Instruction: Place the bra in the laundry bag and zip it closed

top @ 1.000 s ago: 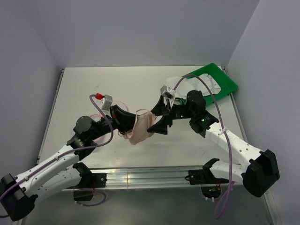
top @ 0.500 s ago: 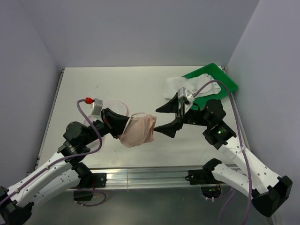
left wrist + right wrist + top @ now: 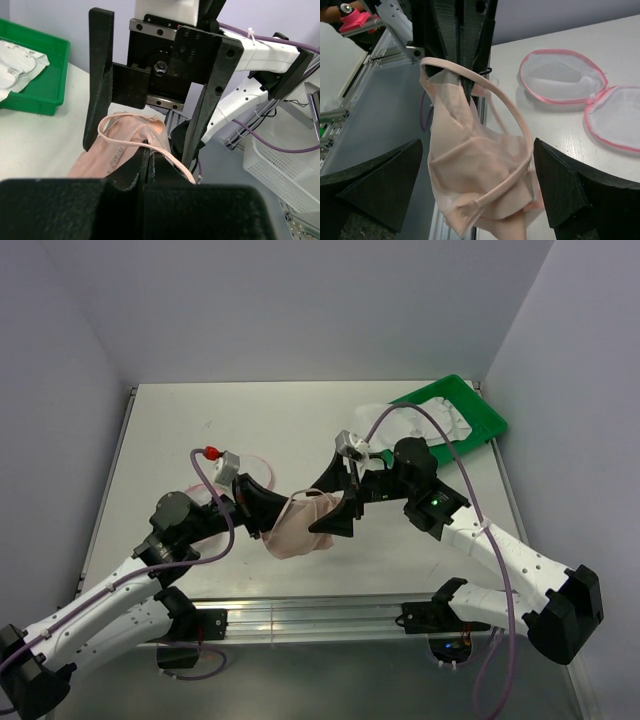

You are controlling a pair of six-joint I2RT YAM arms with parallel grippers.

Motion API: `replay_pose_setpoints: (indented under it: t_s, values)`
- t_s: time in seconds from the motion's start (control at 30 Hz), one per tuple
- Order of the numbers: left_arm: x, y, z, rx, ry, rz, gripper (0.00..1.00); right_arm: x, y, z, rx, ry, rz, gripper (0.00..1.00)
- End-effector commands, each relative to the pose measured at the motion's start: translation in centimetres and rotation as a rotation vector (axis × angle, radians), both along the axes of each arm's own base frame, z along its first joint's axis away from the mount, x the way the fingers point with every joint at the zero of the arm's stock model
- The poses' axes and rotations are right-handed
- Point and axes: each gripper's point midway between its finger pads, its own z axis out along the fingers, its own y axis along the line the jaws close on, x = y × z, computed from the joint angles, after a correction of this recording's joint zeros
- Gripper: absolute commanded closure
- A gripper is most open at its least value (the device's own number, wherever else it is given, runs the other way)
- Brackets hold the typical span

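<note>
White mesh, pink zip rim: your right wrist view shows the laundry bag [image 3: 565, 80] lying unzipped on the table [image 3: 555, 137], its two halves spread flat side by side. The bra [image 3: 470, 175] is outside it, hanging in the air. The left gripper [image 3: 457, 65] comes in from the top and is clamped on the bra's upper edge. The right gripper [image 3: 477, 145] is spread wide, one finger on each side of the bra; you can't tell from here whether either touches the fabric.

Left wrist view: the left jaws are pressed together on the bra strap. The right arm's two fingers stand apart behind it. You also get the green tray [image 3: 42, 92] at far left with white cloth [image 3: 17, 55] in it, and a white wire basket [image 3: 280, 165] off the table to the right. The bag isn't in this frame.

Top view: the bra is held above the table's near centre, between the two grippers. The tray sits at the far right corner, with the white cloth inside. The left arm hides most of the bag, leaving only thin pink rim arcs beside its wrist.
</note>
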Motion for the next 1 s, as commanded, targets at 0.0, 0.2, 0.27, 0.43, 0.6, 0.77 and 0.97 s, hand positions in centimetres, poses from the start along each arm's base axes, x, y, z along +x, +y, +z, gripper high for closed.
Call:
replay_pose_setpoints:
  t_s: [0.0,0.2,0.27,0.43,0.6,0.77,0.97]
  values:
    - [-0.7,0.0,2.5,-0.052,-0.079,-0.032,1.0,-1.4,0.2,0.9,0.052,-0.052,0.079,0.02]
    - [-0.2,-0.3,2.1,-0.048,-0.059,-0.022,1.0,-1.7,0.2,-0.1,0.072,-0.008,0.08,0.18]
    - [0.0,-0.1,2.4,-0.052,-0.061,-0.005,1.0,-1.6,0.3,-0.9,0.05,0.01,0.082,0.3]
    - [0.7,0.1,2.3,-0.029,-0.051,0.037,1.0,-1.7,0.2,-1.0,0.074,0.021,0.072,0.46]
    - [2.3,0.7,1.6,0.008,-0.011,0.137,0.83,-1.4,0.4,-1.3,0.067,0.05,0.063,0.69]
    - [6.5,4.5,0.1,0.115,0.117,0.47,0.39,-0.6,0.5,-1.7,0.069,0.065,0.0,0.9]
    - [9.2,11.9,-2.2,0.222,0.297,0.898,0.26,0.2,0.8,-2.3,0.07,0.111,-0.034,0.97]
